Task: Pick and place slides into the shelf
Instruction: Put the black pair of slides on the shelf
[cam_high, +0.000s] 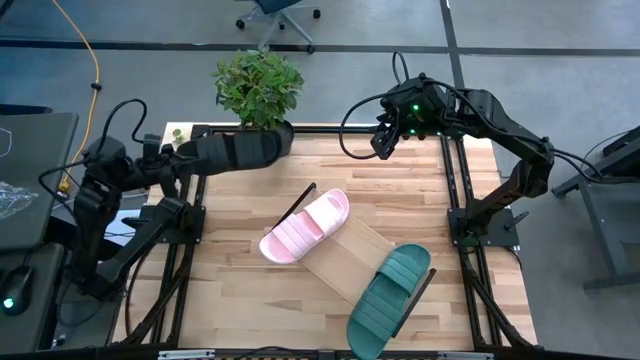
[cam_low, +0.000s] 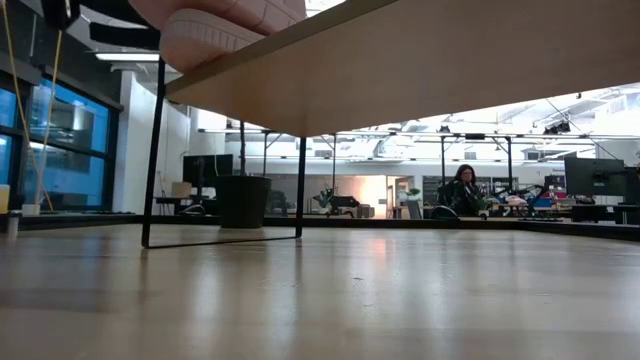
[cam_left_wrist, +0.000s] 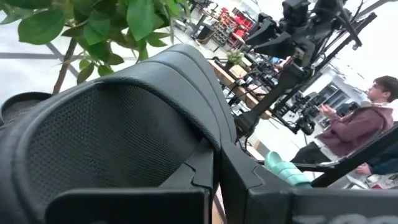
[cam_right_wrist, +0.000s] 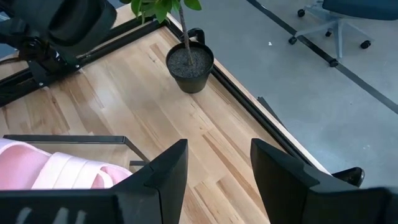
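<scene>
Between the left gripper's (cam_high: 205, 155) fingers, the black slide (cam_high: 240, 150) is pinched and held in the air over the far-left part of the table (cam_high: 240, 300), just in front of the potted plant (cam_high: 258, 85); in the left wrist view its ribbed strap and mesh lining fill most of the picture. The shelf (cam_high: 345, 258) lies diagonally across the middle of the table, and two sandals already rest on it: the light pink slide (cam_high: 305, 226) at its far-left end and the teal green slide (cam_high: 390, 300) at its near-right end, with a bare stretch of plank between them. So, by my reading, two of three are placed and only the black one is left, with that middle gap the likely spot for it. The right gripper (cam_high: 385, 135) waits above the far-right corner of the table, its fingers spread with nothing between them.
</scene>
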